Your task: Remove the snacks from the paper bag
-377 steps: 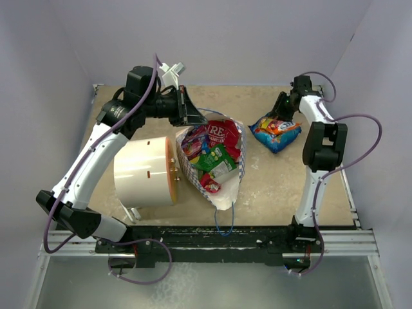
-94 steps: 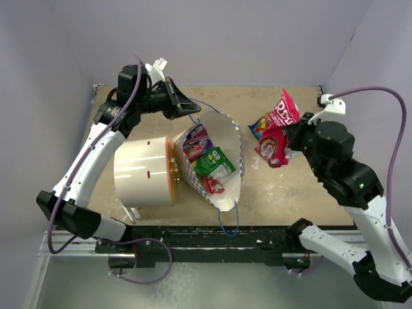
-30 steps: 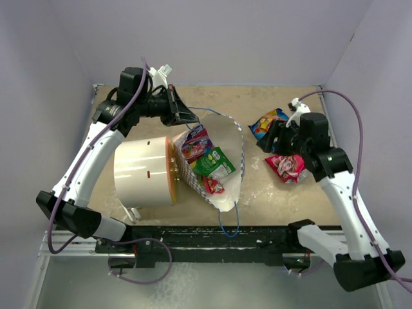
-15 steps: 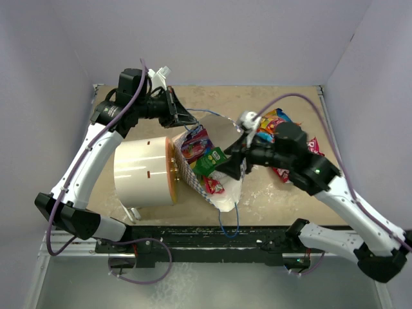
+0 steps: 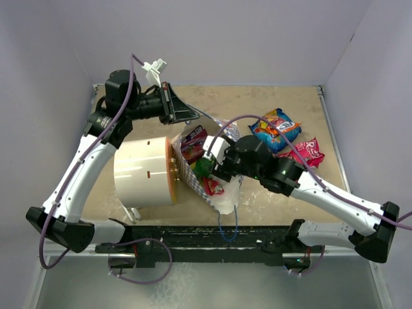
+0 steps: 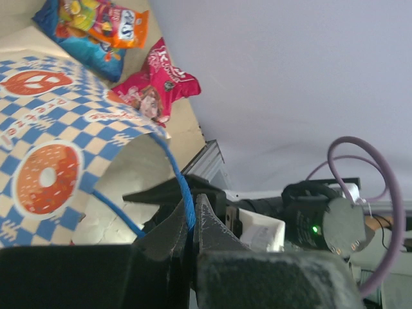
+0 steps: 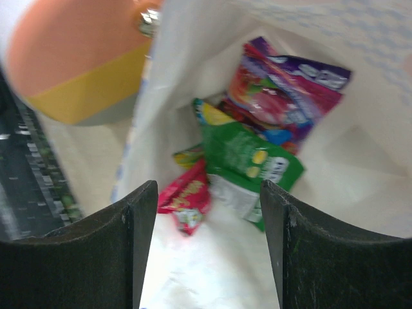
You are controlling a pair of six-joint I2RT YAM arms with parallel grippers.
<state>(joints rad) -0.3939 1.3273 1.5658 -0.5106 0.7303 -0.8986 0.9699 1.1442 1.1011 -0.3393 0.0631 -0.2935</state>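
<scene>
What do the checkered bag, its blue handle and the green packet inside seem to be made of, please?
The bag looks like matte printed paper: stiff folds, no gloss. Its handle seems thin cord, though the weave is unclear. The green packet looks like glossy plastic film, with bright highlights and crinkles.

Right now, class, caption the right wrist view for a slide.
Open right fingers hover at the paper bag mouth over a green packet, purple packet and red packet.
</scene>
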